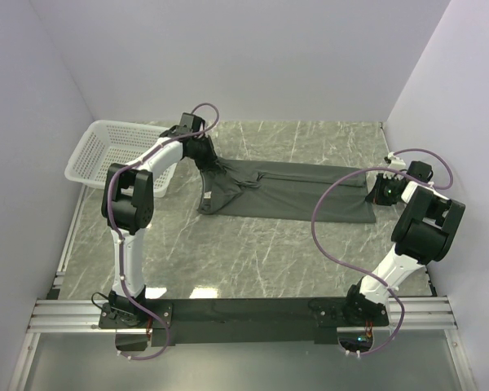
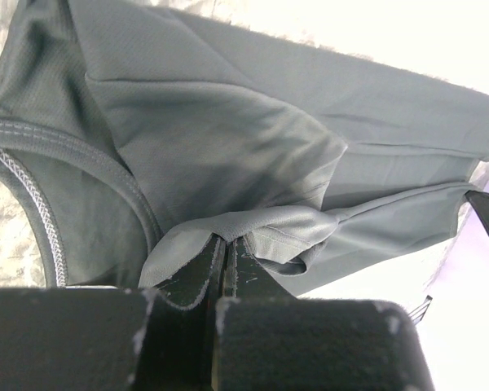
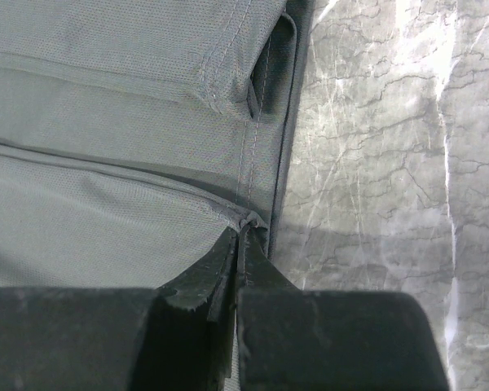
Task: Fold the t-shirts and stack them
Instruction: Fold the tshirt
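Across the grey marble counter (image 1: 253, 261) lies a dark grey-green t-shirt (image 1: 310, 191), spread lengthwise — left fingers (image 2: 197, 275) clamped on bunched fabric beside the collar, right fingers (image 3: 208, 273) pinching the hem edge at the opposite end.

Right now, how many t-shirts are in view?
1. The t-shirt lies spread across the far middle of the table, between the left gripper, pinching its collar end, and the right gripper, pinching its hem. Part of the basket is hidden.
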`<control>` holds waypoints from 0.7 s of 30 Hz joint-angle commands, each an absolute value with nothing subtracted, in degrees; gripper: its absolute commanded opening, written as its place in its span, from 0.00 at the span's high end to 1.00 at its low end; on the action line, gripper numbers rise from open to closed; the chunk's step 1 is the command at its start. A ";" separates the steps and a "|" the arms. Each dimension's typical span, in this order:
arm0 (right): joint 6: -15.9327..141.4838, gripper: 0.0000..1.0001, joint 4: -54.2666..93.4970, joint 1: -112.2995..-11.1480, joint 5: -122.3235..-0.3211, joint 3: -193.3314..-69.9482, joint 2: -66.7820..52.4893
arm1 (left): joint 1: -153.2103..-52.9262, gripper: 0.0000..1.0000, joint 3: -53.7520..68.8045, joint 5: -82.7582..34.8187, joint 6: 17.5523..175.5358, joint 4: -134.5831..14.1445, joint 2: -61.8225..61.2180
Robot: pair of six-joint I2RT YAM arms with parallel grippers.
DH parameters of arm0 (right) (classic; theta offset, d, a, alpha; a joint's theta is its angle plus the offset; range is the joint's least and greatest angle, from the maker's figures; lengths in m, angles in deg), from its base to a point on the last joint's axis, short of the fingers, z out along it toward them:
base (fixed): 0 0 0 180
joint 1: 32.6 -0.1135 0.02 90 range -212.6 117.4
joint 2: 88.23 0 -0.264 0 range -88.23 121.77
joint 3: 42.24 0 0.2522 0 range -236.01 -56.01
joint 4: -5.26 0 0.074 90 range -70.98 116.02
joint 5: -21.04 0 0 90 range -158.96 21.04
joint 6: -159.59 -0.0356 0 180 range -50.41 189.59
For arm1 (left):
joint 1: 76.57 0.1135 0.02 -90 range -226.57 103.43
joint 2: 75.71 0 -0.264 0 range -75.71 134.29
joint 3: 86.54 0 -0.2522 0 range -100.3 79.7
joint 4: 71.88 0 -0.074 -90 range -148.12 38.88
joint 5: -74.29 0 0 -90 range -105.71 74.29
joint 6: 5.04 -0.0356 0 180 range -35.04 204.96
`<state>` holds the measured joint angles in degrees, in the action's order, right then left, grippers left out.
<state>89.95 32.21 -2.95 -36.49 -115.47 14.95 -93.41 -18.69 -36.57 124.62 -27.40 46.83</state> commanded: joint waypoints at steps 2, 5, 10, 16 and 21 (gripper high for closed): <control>89.54 1.00 30.97 -2.54 -36.18 -116.12 13.46 | -93.00 0.99 -22.26 -35.84 124.08 -27.88 47.78; 89.63 0.99 31.06 -2.54 -36.18 -116.21 13.64 | -93.00 0.99 -23.40 -35.75 123.99 -27.35 48.74; 89.63 0.80 31.41 -2.63 -36.27 -116.47 13.38 | -93.00 0.76 -25.33 -36.80 123.73 -26.92 50.06; 89.19 0.60 32.20 -2.45 -35.57 -116.30 9.34 | -93.00 0.53 -29.11 -37.33 123.37 -27.70 48.57; 91.46 0.59 34.48 -2.80 -33.72 -116.03 6.43 | -93.00 0.51 -27.19 -37.15 120.84 -30.85 42.53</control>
<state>89.91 33.48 -2.93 -35.80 -115.47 10.23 -93.21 -26.98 -36.79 123.88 -27.88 49.28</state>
